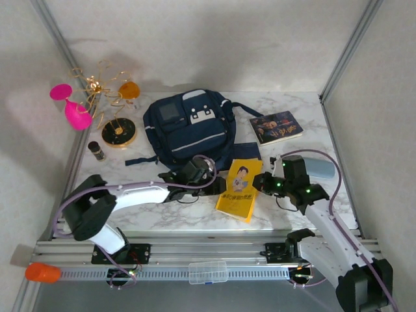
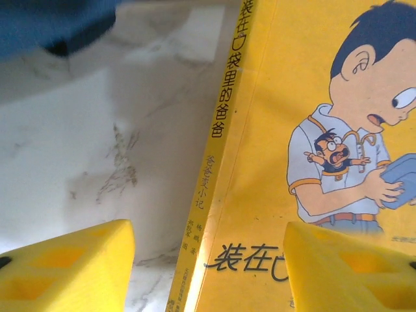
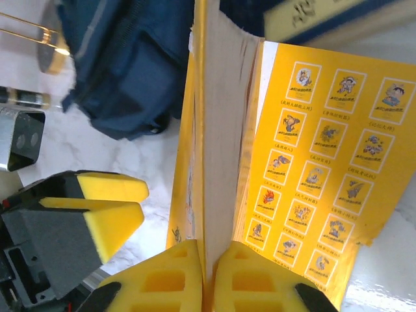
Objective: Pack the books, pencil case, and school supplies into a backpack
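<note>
Now the yellow book (image 1: pixel 239 188) lies right of centre, just near of the backpack (image 1: pixel 188 127). The right gripper (image 3: pixel 208 257) is clenched on its right edge, seemingly the front cover and the pages, while the left gripper (image 2: pixel 208 260) stands released over the spine. The book is thin, floppy and probably light, so hold it by the spine.

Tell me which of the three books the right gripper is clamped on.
The yellow book with the cartoon figure: the right gripper pinches its edge. The navy book and the dark glossy book lie ungripped farther back.

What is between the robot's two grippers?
The yellow book lies on the table between the left gripper and the right gripper, as the top external view shows.
</note>
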You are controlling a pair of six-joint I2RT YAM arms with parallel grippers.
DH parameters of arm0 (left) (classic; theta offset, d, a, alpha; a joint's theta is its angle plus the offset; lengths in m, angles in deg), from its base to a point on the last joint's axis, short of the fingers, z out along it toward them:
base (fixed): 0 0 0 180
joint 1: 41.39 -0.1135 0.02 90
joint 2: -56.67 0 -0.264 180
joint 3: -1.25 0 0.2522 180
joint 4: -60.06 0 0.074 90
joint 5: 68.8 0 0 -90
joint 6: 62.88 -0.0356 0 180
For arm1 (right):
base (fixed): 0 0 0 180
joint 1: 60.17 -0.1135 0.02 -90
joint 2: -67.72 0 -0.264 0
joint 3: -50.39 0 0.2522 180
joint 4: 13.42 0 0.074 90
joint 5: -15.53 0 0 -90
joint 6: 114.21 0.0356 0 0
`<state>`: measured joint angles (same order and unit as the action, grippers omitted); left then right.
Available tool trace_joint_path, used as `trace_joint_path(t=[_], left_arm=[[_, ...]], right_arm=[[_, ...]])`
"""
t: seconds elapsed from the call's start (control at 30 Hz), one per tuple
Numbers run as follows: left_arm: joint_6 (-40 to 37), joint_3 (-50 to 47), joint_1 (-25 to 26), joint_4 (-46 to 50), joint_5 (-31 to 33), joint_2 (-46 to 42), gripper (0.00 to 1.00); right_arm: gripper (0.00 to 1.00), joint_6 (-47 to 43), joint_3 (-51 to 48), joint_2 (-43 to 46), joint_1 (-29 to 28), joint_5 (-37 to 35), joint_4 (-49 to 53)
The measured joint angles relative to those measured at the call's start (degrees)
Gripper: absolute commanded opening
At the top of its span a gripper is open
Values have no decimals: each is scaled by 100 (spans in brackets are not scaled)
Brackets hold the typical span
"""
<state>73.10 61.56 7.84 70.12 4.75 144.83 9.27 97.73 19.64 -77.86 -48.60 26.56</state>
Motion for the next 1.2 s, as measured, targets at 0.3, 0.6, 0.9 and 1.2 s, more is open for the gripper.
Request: trace_joint_path(t=[0.3,0.6,0.9,1.2], left_arm=[[-96,-160,-820,-341,-337,-1091,81],[-46,-385,-938,-1283,-1095,-1187,76],[240,-522,-938,-2076,-1425,-988,60],[444,-520,-905,-2267,-1462,-940,27]], right_arm=[[0,-245,1051,92,0,345,358],[0,-223,1425,-437,0,981,-33],[0,-195,1464,-894,13,1281,-586],[0,-243,1484,-1117,31,1322,-837]])
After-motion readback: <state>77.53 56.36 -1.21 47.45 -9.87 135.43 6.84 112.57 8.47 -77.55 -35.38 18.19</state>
